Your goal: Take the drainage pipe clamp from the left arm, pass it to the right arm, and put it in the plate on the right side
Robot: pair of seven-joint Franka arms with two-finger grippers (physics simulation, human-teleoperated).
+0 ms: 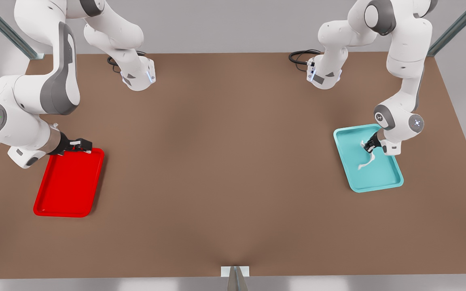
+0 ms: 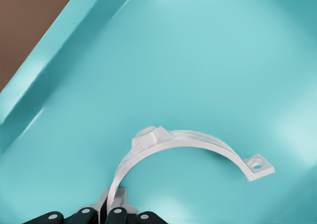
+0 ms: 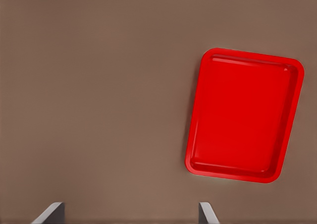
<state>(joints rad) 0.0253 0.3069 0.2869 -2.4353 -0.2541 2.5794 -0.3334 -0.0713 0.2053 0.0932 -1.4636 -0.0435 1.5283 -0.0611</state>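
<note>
Left gripper (image 1: 368, 148) clamps the thin white curved drainage pipe clamp (image 2: 163, 152) inside the teal plastic tray (image 1: 382, 178), at the table's three o'clock. Right gripper (image 1: 80, 144), fingers (image 3: 207, 213) apart, waits over the bright red rectangular plastic plate (image 3: 245, 115) at nine o'clock.

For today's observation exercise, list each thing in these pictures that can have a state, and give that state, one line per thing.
drainage pipe clamp: gripped at one end, over the teal tray.
left gripper: shut on the clamp.
right gripper: open, empty, by the plate's far edge.
plate: empty, flat on the table.
teal tray: flat on the table, nothing else in it.

Left gripper (image 1: 368, 148) pinches drainage pipe clamp (image 1: 367, 161) over teal tray (image 1: 382, 182)
</note>
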